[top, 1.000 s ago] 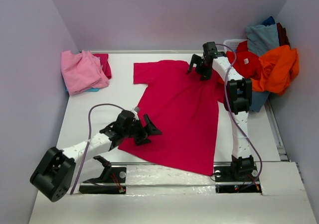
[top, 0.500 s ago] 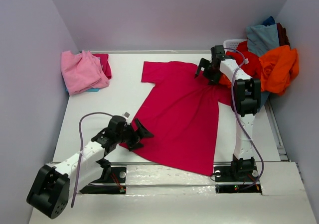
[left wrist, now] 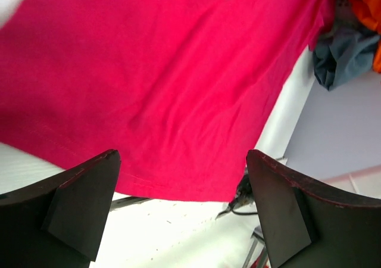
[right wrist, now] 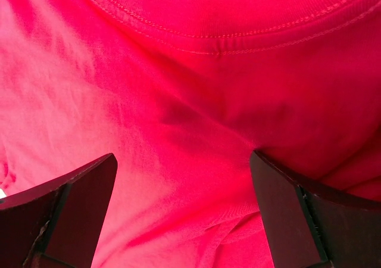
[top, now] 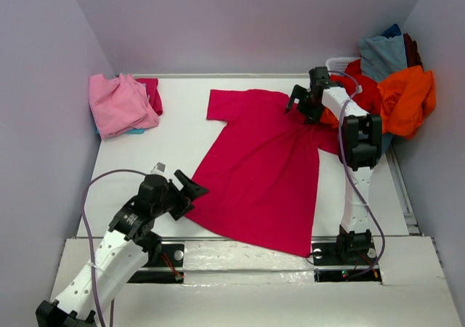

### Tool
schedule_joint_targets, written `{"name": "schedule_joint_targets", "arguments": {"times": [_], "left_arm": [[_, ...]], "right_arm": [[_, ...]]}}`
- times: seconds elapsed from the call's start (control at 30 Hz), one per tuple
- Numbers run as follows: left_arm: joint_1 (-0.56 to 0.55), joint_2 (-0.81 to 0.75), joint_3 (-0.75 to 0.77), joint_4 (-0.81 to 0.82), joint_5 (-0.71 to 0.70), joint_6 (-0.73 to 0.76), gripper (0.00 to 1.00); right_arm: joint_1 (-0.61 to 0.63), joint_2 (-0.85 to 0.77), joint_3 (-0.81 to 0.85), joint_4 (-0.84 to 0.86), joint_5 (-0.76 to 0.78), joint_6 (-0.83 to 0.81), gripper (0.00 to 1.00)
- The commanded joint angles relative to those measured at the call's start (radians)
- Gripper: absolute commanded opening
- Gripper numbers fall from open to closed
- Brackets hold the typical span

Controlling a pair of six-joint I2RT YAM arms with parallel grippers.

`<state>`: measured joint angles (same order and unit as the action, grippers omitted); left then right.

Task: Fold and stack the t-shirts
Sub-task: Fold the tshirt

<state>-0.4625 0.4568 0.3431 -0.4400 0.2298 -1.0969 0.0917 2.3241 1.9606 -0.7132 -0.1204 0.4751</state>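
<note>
Currently both end effectors are spread to full width and grasp nothing. The left gripper point(top: 193, 196) sits low at the near-left corner of the crimson-magenta t-shirt point(top: 265, 171). In its wrist view the cloth lies ahead of the two dark fingers point(left wrist: 80, 205), and the hem edge crosses the gap between them, with the white table point(top: 167, 149) showing on the near side. Contact with the cloth: cannot tell. The right gripper point(top: 299, 105) is at the shirt's neck end. Its wrist view is filled with crimson fabric between the open fingers, and the ribbed collar point(right wrist: 220, 39) runs just ahead of the fingertips. Whether the tips press the cloth: cannot tell. The shirt lies spread mostly flat between the two grippers, wrinkled, with one sleeve point(top: 221, 105) stretched out to the left of the right gripper. Well beyond the left gripper, in the far-left corner, a light pink t-shirt point(top: 118, 103) lies bunched on top of a darker magenta one point(top: 151, 93). Just to the right of the right gripper is a heap of tees: an orange t-shirt point(top: 407, 98), a red t-shirt point(top: 360, 87) and a grey-blue t-shirt point(top: 381, 51), piled over a white basket point(top: 340, 63).
</note>
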Motion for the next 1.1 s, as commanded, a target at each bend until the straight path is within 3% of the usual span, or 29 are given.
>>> {"name": "schedule_joint_targets", "arguments": {"times": [0.0, 0.43, 0.6, 0.83, 1.07], "left_arm": [[0.004, -0.062, 0.022, -0.121, -0.131, -0.050, 0.99], [0.004, -0.032, 0.065, -0.250, -0.351, -0.276, 0.99], [0.004, 0.112, 0.111, -0.215, -0.376, -0.279, 0.99], [0.004, 0.363, 0.267, -0.347, -0.480, -0.212, 0.99], [0.004, 0.454, 0.286, -0.393, -0.535, -0.224, 0.99]], "right_arm": [[-0.032, 0.008, -0.066, -0.031, 0.019, -0.001, 1.00], [-0.032, 0.003, -0.100, -0.005, -0.027, 0.014, 1.00], [-0.032, 0.004, -0.097, -0.008, -0.033, 0.014, 1.00], [-0.032, 0.001, -0.103, 0.001, -0.055, 0.017, 1.00], [-0.041, -0.019, -0.117, 0.006, -0.058, 0.017, 1.00]]}}
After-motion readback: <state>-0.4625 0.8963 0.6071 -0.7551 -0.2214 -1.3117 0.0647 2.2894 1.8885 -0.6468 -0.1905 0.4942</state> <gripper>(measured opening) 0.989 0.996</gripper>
